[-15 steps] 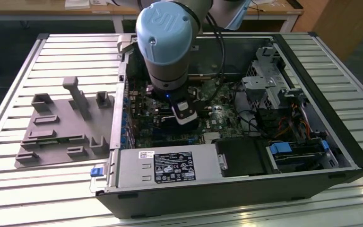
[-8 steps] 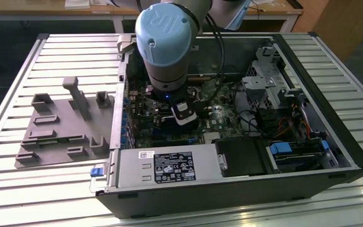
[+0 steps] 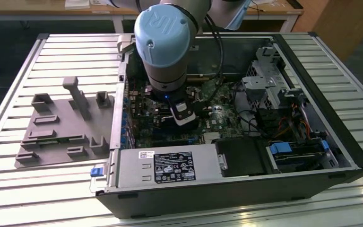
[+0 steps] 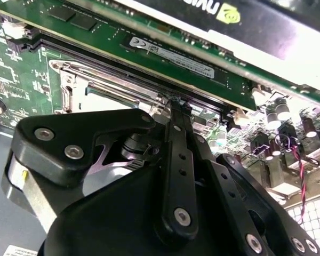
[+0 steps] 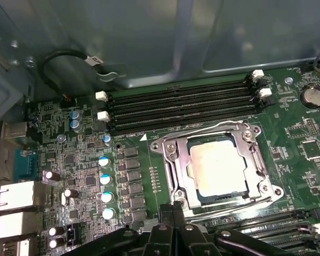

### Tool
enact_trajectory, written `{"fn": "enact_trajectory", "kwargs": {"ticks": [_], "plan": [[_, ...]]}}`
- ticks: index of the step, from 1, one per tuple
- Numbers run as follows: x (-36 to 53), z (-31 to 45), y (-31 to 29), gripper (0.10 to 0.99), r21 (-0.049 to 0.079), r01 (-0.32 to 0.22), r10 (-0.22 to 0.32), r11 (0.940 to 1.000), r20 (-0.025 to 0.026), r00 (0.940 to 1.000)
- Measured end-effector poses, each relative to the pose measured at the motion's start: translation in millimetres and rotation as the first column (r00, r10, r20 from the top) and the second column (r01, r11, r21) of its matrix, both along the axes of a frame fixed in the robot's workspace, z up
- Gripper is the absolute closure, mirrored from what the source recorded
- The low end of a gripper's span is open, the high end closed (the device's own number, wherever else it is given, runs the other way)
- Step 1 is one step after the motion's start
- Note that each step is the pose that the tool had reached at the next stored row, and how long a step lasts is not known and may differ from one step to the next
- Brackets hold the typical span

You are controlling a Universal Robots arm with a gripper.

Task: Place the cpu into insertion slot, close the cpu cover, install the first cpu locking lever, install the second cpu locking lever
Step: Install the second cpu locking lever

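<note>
Hugging the cpu cover (image 5: 176, 160) edge: fingers (image 5: 173, 210).

A pale silver-grey square cpu (image 5: 217, 166) sits within a shiny silver metal cpu cover (image 5: 173, 166) on a green motherboard (image 5: 288, 120); the claw (image 5: 173, 209) is black.

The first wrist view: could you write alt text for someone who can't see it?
A silver-topped cpu sits in its socket on a green motherboard, framed by the metal cpu cover. The black gripper is at the socket's edge, and long memory slots run beside it.
</note>
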State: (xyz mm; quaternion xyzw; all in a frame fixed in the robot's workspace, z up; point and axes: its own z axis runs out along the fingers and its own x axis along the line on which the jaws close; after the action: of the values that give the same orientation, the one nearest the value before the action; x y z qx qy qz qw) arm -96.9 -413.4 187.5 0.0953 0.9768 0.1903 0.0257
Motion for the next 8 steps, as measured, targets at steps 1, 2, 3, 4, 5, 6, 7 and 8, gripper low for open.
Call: {"fn": "enact_trajectory", "kwargs": {"ticks": [1,2,3,4,5,6,7,8], "plan": [[0.0,-0.2,0.4,0.980,0.000,0.000,0.000,1.0000,0.0000,1.0000],[0.0,-0.5,0.7,0.980,0.000,0.000,0.000,1.0000,0.0001,1.0000],[0.0,-0.8,1.1,0.980,0.000,0.000,0.000,1.0000,0.0001,1.0000],[0.0,-1.1,1.4,0.980,0.000,0.000,0.000,1.0000,0.0001,1.0000],[0.0,-1.4,1.8,0.980,0.000,0.000,0.000,1.0000,0.0000,1.0000],[0.0,-1.8,2.2,0.980,0.000,0.000,0.000,1.0000,0.0000,1.0000],[0.0,-2.2,2.5,0.980,0.000,0.000,0.000,1.0000,-0.0001,1.0000],[-0.1,-2.5,2.7,0.980,0.000,0.000,0.000,1.0000,-0.0001,1.0000]]}}
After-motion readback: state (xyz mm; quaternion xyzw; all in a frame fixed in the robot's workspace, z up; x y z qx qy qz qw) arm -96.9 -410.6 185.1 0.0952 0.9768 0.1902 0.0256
